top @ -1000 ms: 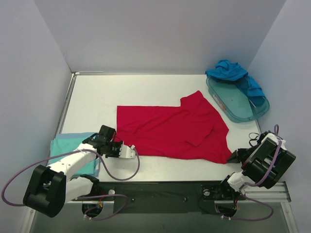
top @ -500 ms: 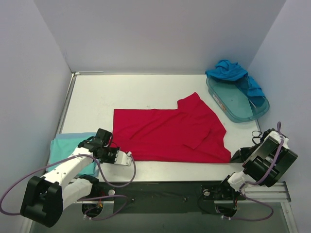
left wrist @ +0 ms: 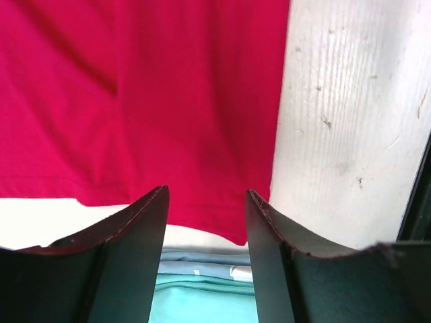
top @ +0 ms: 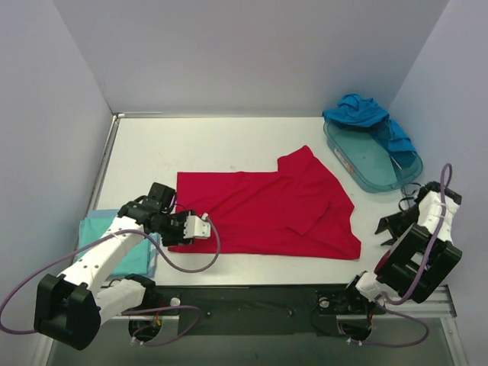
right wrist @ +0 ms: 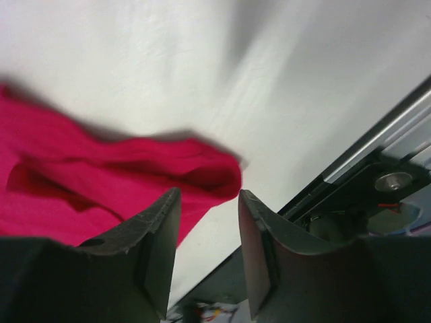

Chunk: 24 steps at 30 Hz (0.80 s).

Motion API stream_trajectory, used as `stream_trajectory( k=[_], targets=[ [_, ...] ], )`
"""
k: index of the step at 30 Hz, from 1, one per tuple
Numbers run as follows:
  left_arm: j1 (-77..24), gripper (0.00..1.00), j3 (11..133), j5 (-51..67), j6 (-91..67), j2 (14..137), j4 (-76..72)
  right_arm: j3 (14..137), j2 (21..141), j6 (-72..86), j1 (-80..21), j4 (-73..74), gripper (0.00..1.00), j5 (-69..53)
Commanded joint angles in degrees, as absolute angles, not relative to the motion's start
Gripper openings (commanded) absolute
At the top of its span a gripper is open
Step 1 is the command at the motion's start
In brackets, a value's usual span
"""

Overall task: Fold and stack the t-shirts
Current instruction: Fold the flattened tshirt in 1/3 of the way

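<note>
In the last second the red t-shirt [top: 267, 213] has stayed almost in place at the centre of the table [top: 152, 152]; its near hem now runs fairly straight, though a flap lies doubled over right of centre. Your right gripper [top: 390, 226] has come away from the shirt's 5 o'clock corner toward 3 o'clock; I judge the spreading about done and the first fold next.

Your left gripper [top: 200, 226] sits at the shirt's 8 o'clock corner, jaws moderately apart; its wrist view shows the hem in the gap, unpinched; contact I cannot tell. The right one is parted too, and empty.

The aqua t-shirt [top: 141, 259] lies folded at 8 o'clock; the blue t-shirt [top: 358, 110] is heaped on the tray [top: 374, 171] at 2 o'clock.
</note>
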<state>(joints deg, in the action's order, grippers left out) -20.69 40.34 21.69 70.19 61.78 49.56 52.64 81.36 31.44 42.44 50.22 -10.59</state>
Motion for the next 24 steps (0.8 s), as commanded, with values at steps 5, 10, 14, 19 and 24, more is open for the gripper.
stream_trajectory(
  k=[5,10,14,19,24],
  targets=[
    [-20.74,0.41,40.97,19.00,43.62,65.03,35.28,52.58,75.23,32.87,20.24,51.60,0.00,-14.83],
    [-20.48,0.38,34.11,14.95,39.73,65.65,21.21,49.22,83.29,32.61,13.28,44.40,0.00,-16.26],
    [-20.57,0.37,28.92,10.99,43.50,66.97,15.83,49.22,89.54,32.35,13.10,42.37,0.00,-12.32],
    [-20.48,0.37,24.53,7.91,48.16,68.55,14.59,52.37,95.09,32.52,15.64,40.96,0.00,-6.95],
    [-20.39,0.37,23.20,7.21,50.01,69.87,14.85,56.42,98.44,32.34,18.19,40.96,0.00,-5.45]
  ],
)
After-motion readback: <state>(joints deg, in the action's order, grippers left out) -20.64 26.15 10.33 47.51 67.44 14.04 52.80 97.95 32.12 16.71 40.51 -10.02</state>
